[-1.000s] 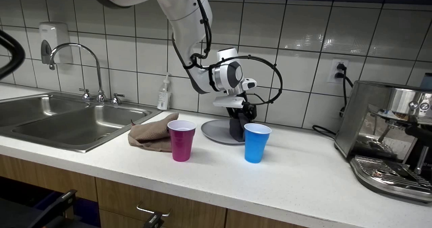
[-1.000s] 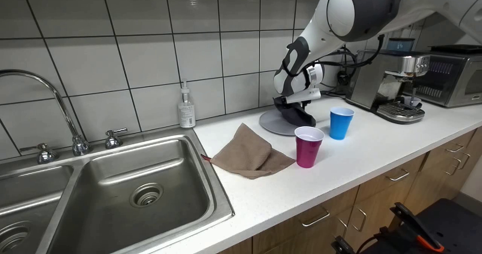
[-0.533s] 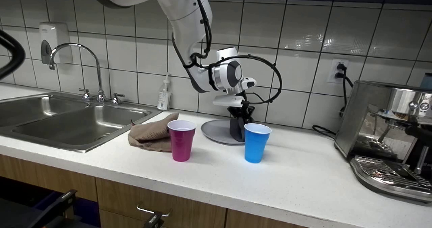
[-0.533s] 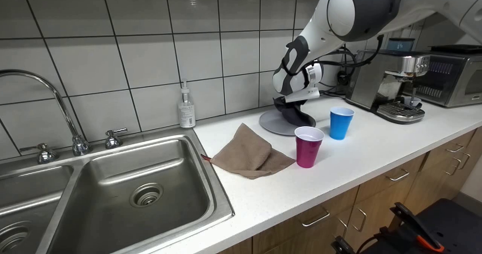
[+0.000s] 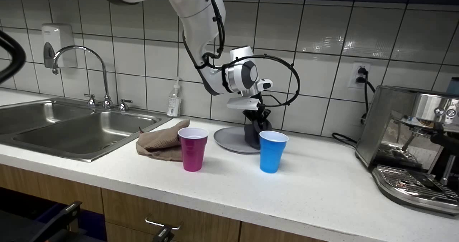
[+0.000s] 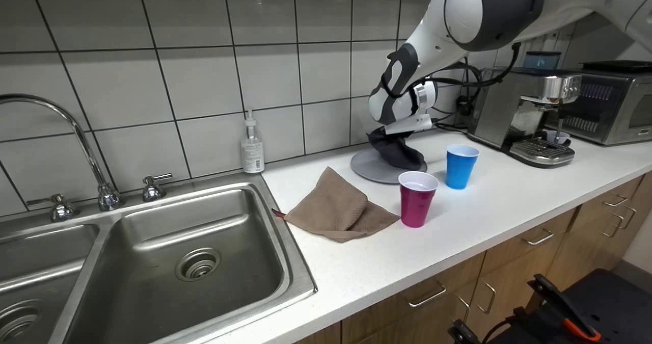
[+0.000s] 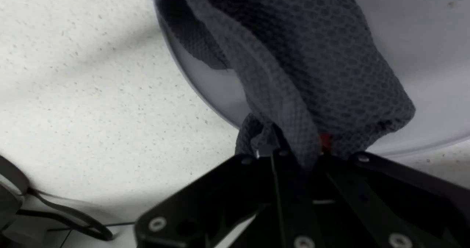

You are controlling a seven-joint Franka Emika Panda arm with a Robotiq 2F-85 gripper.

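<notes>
The jaws are closed on a fold of dark grey cloth (image 7: 337,68), which runs up between them in the wrist view; their tips are buried in the fabric (a small red patch (image 7: 325,141) shows there, too little to say what it is). The cloth hangs over a round grey plate (image 5: 231,140) on the white desk (image 5: 304,188) and covers part of its rim; whether the lowest folds press on the plate or stop just above it, I cannot tell. In an exterior view a white bracket (image 6: 410,124) hides most of the jaws.

A blue cup (image 5: 273,152) stands upright just in front, masking a strip of both cloth and plate. A magenta cup (image 6: 416,204), also upright, stands at the corner of a brown cloth (image 6: 336,211), contact unclear. Farther out are a pump bottle (image 6: 252,153) and a steel sink (image 6: 301,283), the latter cut off in both exterior views. On the opposite side a coffee machine (image 5: 376,127) runs past the edge, as does a boxy appliance (image 6: 606,104) beyond it.
</notes>
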